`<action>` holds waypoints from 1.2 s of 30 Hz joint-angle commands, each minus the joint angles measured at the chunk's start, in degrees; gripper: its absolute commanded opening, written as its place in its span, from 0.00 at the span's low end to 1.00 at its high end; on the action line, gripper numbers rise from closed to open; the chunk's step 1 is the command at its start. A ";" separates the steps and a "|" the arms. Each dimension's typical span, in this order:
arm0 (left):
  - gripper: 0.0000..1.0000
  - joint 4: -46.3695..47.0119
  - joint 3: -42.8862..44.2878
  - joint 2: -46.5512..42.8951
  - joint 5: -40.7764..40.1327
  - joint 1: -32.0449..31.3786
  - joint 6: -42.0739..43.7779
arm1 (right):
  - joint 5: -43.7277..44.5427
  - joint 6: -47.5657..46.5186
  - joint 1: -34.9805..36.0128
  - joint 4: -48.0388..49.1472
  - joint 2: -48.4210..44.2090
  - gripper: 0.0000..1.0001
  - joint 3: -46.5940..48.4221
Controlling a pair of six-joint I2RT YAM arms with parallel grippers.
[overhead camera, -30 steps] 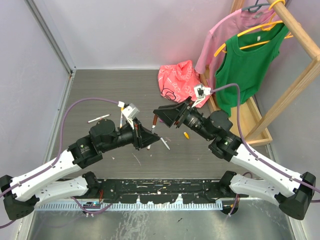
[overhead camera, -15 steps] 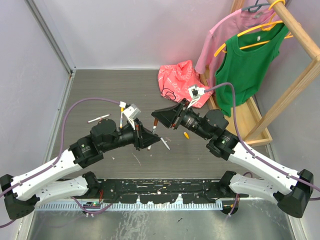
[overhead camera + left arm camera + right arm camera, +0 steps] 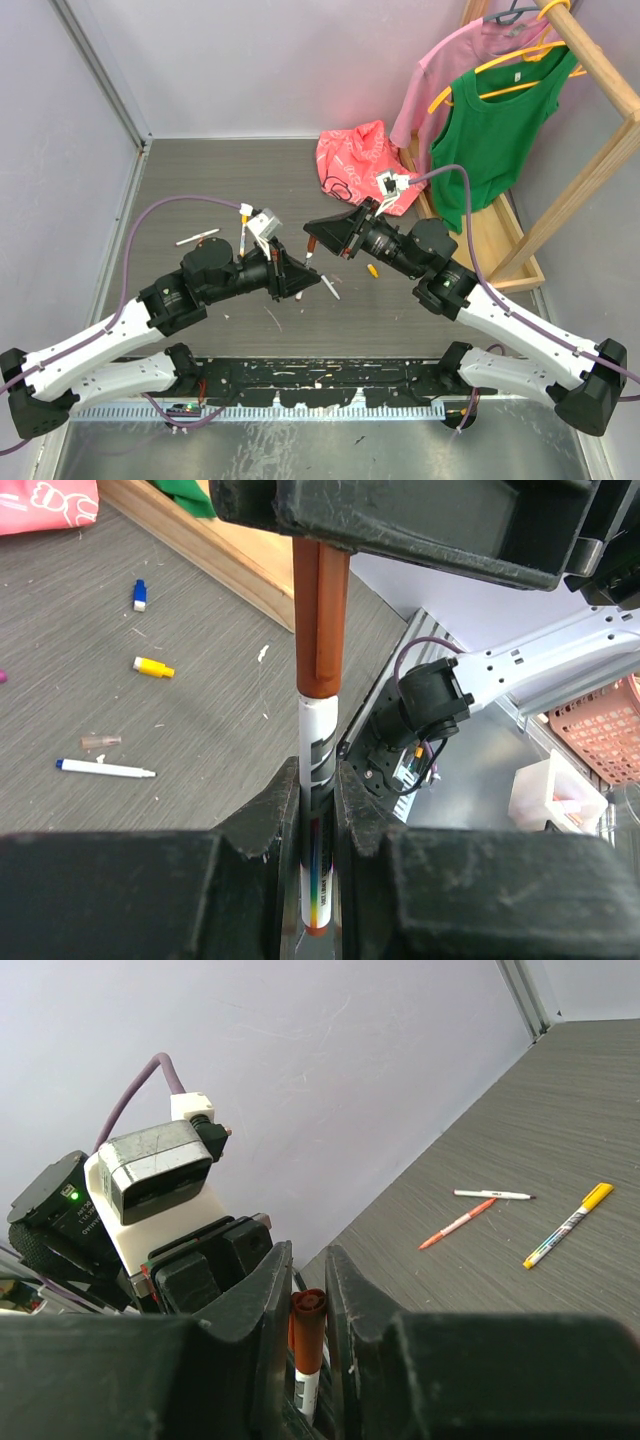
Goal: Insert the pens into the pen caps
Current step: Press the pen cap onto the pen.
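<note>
Left gripper (image 3: pixel 318 792): clamped on a white pen, fingers pinching the lower barrel from both sides, held up off the table between the two arms.
Pen (image 3: pixel 317 725): upright in the left wrist view, rainbow-printed end down between the fingers, tip end up inside a cap.
Dark red cap (image 3: pixel 320 620): sits over the pen's tip end, its rim meeting the white barrel; whether it has seated fully cannot be told.
Right gripper (image 3: pixel 308 1265): drawn in on the dark red cap, one finger tight against each side, nose to nose with the left gripper.
Step in hand: pressing this pen and cap together; by the look of it, nearly or just done.
Spare pen (image 3: pixel 105 769): white with a blue end, flat on the table (image 3: pixel 200 170), apparently uncapped.
Yellow cap (image 3: pixel 154 667): loose, near the spare pen but apart from it.
Blue cap (image 3: pixel 139 594): loose, farther out, towards the wooden rack base (image 3: pixel 200 545).
Far pens: a white one (image 3: pixel 494 1195) and a thin orange one (image 3: pixel 456 1224) lie close together; a yellow-ended pen (image 3: pixel 568 1225) lies just beside them and may already wear its cap.
Done: one pairing at most, perhaps two.
To do: the loose pens and caps on the table each need matching.
Backdrop: pink bag (image 3: pixel 355 160) and green top (image 3: pixel 490 120) at the far side.
</note>
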 commanded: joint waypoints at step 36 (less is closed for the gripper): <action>0.00 0.06 27.67 4.21 -13.86 0.13 4.91 | 4.07 -3.33 16.05 -1.24 3.34 0.00 -8.57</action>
